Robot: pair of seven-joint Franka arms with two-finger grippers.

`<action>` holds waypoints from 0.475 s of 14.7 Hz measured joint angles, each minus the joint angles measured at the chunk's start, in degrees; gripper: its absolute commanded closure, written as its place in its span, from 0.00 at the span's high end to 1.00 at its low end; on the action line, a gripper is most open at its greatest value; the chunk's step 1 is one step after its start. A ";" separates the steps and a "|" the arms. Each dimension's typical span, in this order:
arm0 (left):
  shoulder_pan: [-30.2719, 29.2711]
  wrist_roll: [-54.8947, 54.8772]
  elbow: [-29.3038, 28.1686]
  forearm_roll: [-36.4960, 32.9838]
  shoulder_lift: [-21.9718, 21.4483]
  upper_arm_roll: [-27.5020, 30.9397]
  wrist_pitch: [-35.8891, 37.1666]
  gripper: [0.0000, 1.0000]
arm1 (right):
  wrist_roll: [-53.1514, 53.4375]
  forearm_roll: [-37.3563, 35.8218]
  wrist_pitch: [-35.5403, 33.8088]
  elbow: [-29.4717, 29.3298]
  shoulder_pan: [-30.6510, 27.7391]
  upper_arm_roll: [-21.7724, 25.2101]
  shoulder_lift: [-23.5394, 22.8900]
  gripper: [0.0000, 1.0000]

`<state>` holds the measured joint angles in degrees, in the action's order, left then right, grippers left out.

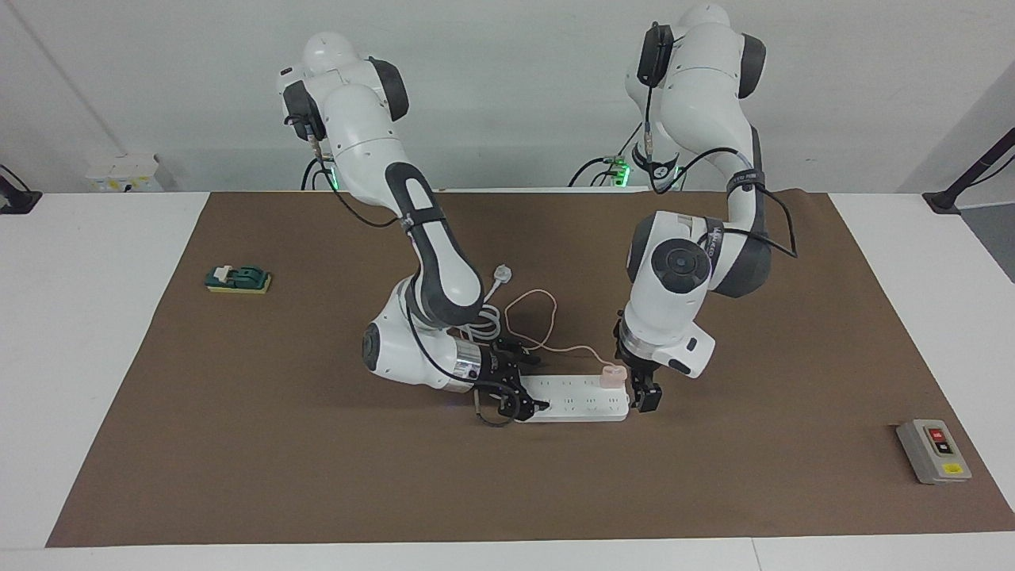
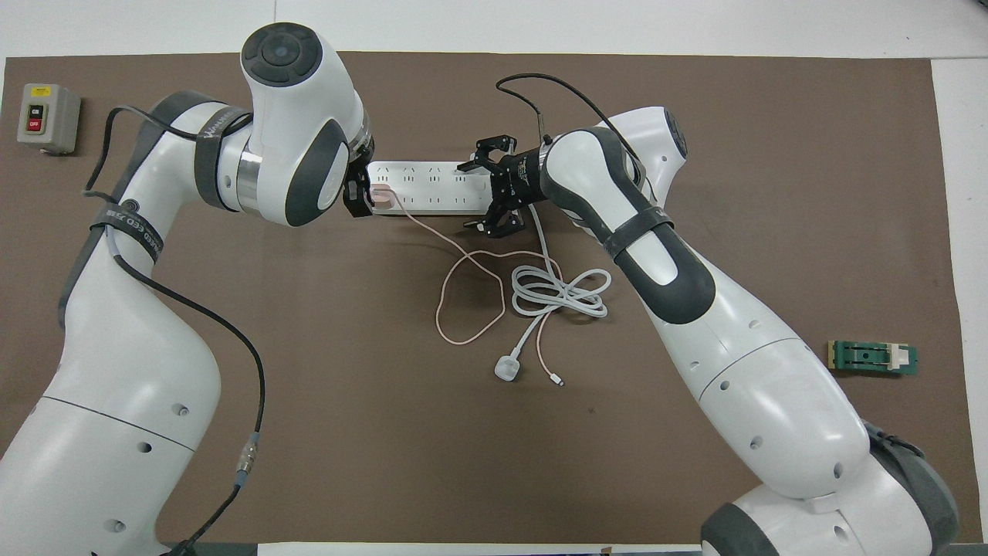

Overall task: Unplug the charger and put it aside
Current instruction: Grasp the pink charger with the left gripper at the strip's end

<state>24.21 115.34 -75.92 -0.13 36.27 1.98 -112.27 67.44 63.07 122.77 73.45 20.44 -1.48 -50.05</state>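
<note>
Pale-pink and cube-shaped, the charger [image 1: 610, 376] sits plugged into the long white power strip [image 1: 577, 398], at the strip's end toward the left arm's side of the table. Its thin pink cable [image 2: 463, 305] runs from the cube toward the robots and curls into a loose loop on the brown paper mat [image 1: 277, 444].

At that end of the strip, the left gripper [image 1: 646, 395] points down just beside the charger; its fingers are spread wide, but I cannot tell whether they touch the cube. The right gripper [image 1: 519, 388] lies low and slanted downward at the strip's other end, its black fingers spread wide so that one sits on each long side of the strip; actual contact is unclear.

A thick white cord [image 2: 559, 292] lies coiled nearer the robots than the strip and ends in a round white plug [image 2: 508, 368]. A grey switch box [image 1: 933, 450] and a green block [image 1: 238, 278] rest well apart, at opposite ends of the mat.
</note>
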 measured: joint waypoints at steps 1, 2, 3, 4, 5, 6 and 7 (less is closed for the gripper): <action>0.20 0.00 -1.19 0.00 -0.37 0.00 -0.66 1.00 | -0.11 -0.03 0.00 -0.07 0.00 0.07 -0.01 1.00; 0.34 0.00 -1.99 0.00 -0.74 -0.01 -0.83 1.00 | -0.12 -0.09 0.00 -0.20 -0.01 0.23 -0.05 1.00; 0.42 0.00 -2.68 0.00 -1.16 -0.02 -0.88 1.00 | -0.13 -0.11 0.00 -0.44 -0.03 0.44 -0.16 1.00; 0.50 0.00 -3.23 0.00 -1.55 -0.02 -0.89 1.00 | -0.13 -0.13 0.00 -0.86 -0.10 0.61 -0.32 1.00; 0.60 0.00 -3.64 0.00 -1.84 -0.04 -0.91 1.00 | -0.13 -0.16 0.00 -1.25 -0.17 0.70 -0.50 1.00; 0.80 0.00 -3.93 0.00 -2.05 -0.04 -0.96 1.00 | -0.13 -0.34 0.00 -1.56 -0.23 0.76 -0.69 1.00; 1.00 0.00 -4.16 0.00 -2.18 -0.05 -1.10 1.00 | -0.13 -0.91 0.00 -1.68 -0.26 0.76 -0.84 1.00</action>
<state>25.21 115.34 -80.08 -0.13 34.09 1.93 -113.37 67.30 62.17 122.77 71.76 20.17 -0.72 -50.89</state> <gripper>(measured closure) 0.000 0.000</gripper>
